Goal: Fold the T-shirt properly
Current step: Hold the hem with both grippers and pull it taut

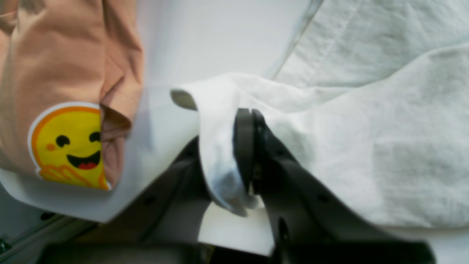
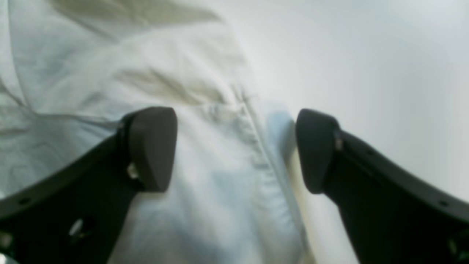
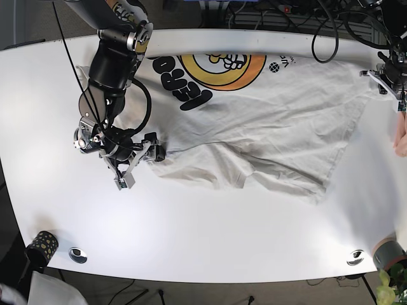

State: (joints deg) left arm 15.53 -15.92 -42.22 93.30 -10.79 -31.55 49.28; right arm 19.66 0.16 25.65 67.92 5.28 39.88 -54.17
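Observation:
A white T-shirt (image 3: 267,127) lies spread and wrinkled on the white table (image 3: 191,229), its yellow and orange print (image 3: 219,67) towards the far edge. In the base view my left gripper (image 3: 386,77) is at the far right, at the shirt's corner. Seen from the left wrist, that gripper (image 1: 251,117) is shut on a bunched fold of the white fabric (image 1: 220,121). My right gripper (image 3: 149,152) sits at the shirt's left edge. From the right wrist, it (image 2: 234,150) stands open, its fingers (image 2: 154,146) straddling the shirt's hemmed edge (image 2: 253,146) without pinching it.
A peach cloth with a yellow smiling-face print (image 1: 69,143) lies on the table near its corner in the left wrist view. Cables (image 3: 318,19) run along the far edge. A dark patterned roll (image 3: 41,244), two metal discs (image 3: 78,255) and a grey roll (image 3: 388,253) line the front edge.

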